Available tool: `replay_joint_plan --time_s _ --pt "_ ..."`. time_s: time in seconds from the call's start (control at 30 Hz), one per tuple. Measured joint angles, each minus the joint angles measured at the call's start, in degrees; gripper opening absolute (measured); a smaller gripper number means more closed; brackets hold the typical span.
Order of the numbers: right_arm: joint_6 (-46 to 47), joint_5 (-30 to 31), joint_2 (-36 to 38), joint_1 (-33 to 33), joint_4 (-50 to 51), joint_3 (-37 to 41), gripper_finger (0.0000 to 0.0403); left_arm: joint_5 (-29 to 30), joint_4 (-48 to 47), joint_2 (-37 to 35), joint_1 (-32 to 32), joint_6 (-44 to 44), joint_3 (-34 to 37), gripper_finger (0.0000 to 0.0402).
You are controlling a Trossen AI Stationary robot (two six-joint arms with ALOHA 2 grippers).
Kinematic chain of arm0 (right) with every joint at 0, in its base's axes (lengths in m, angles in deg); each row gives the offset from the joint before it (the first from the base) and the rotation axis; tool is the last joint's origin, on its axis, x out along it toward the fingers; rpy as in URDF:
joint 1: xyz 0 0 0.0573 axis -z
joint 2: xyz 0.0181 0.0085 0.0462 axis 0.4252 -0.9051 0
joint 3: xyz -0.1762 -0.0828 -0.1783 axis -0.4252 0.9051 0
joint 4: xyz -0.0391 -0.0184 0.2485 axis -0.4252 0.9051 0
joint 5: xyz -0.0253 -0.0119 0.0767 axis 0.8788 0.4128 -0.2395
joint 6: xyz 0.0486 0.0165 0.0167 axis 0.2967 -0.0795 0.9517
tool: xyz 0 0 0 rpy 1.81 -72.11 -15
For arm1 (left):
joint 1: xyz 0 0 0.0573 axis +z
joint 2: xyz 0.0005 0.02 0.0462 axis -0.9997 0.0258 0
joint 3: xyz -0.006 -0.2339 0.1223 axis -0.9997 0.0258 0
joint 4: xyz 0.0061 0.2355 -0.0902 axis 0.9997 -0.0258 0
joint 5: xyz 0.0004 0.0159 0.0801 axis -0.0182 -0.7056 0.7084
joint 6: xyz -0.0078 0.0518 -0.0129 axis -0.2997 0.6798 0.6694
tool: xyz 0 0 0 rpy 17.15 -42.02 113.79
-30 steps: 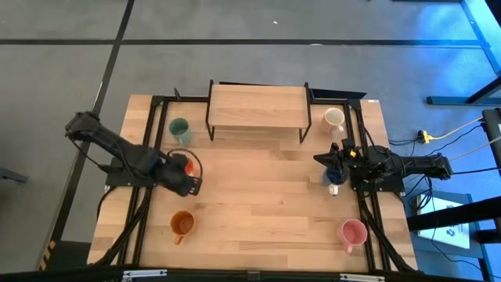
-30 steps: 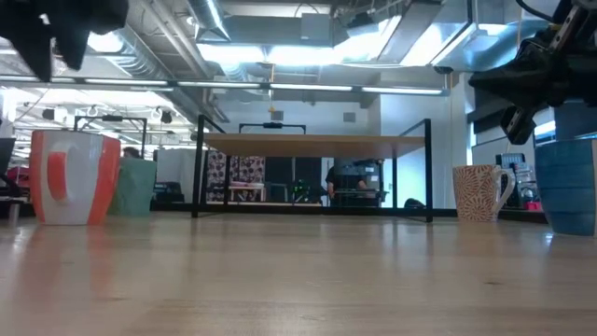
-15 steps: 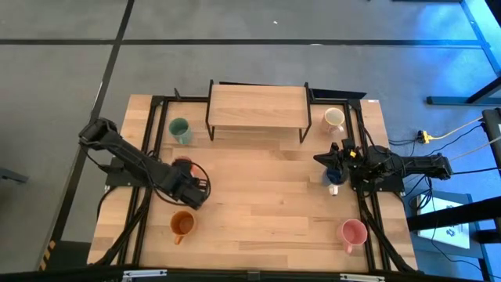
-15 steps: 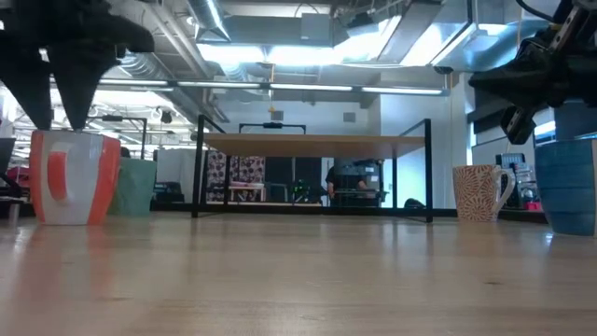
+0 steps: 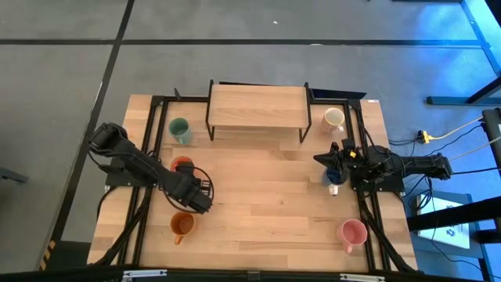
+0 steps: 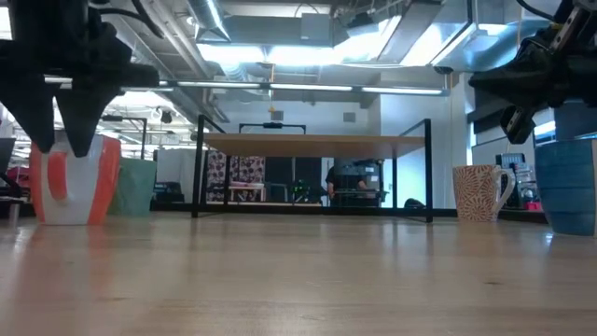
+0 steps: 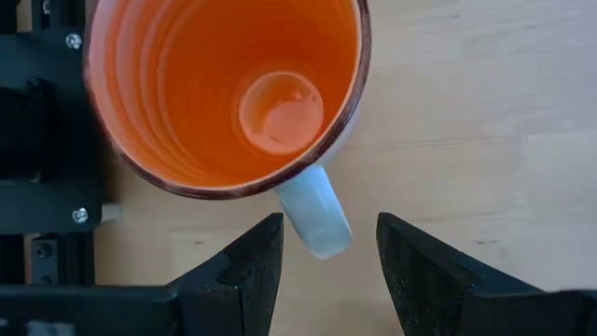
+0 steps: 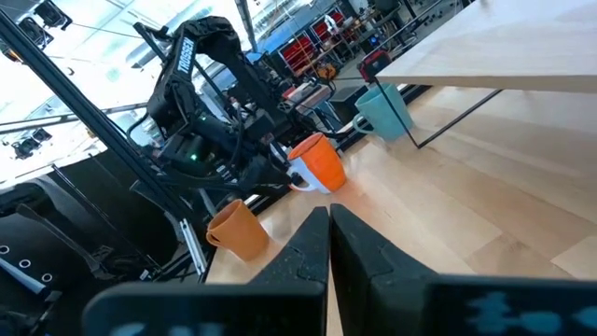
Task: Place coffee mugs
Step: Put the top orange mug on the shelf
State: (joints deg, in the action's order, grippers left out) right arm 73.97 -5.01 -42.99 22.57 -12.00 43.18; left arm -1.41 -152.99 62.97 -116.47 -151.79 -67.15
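Observation:
The red-orange mug [image 5: 182,164] with a pale handle stands upright on its base near the table's left side, and shows again as the red-orange mug [image 6: 79,182]. My left gripper [image 5: 200,197] is open, just on its near side. In the left wrist view the left gripper [image 7: 328,224] has its fingers on either side of the handle [image 7: 315,213], with gaps showing. My right gripper [image 5: 327,160] is shut and hangs above the dark blue mug [image 5: 330,179]; the right gripper [image 6: 527,89] stays clear of that mug [image 6: 569,182].
The green mug [image 5: 180,129] and cream-white mug [image 5: 334,118] stand at the far corners, on either side of a wooden shelf [image 5: 258,107] on black legs. The orange mug [image 5: 182,225] and pink mug [image 5: 352,232] sit near the front edge. Black rails [image 5: 149,157] run along both sides.
My left gripper has come down toward the handle of the red-orange mug. The arm still partly hides the mug in the high view. The mugs have stayed put.

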Motion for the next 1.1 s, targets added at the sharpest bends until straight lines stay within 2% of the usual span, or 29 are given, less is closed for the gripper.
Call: replay_joint_plan --time_s 0.63,0.77,1.0,1.1 --pt "0.0 0.02 -0.01 0.0 -0.04 0.0 0.0001 1.57 -2.83 8.02 -2.87 -4.44 0.04 0.0166" --pt "0.0 0.02 0.0 0.0 -0.04 0.0 0.0001 2.09 -2.78 8.16 -3.1 -4.59 0.07 0.0141" --pt "0.0 0.02 0.0 0.0 -0.02 0.0 0.0001 2.79 -3.39 8.16 -3.1 -5.95 0.09 0.0051" --pt "0.0 0.02 0.0 0.0 -0.02 0.0 0.0001 2.45 -4.02 8.16 -3.1 -7.09 0.11 0.0048"
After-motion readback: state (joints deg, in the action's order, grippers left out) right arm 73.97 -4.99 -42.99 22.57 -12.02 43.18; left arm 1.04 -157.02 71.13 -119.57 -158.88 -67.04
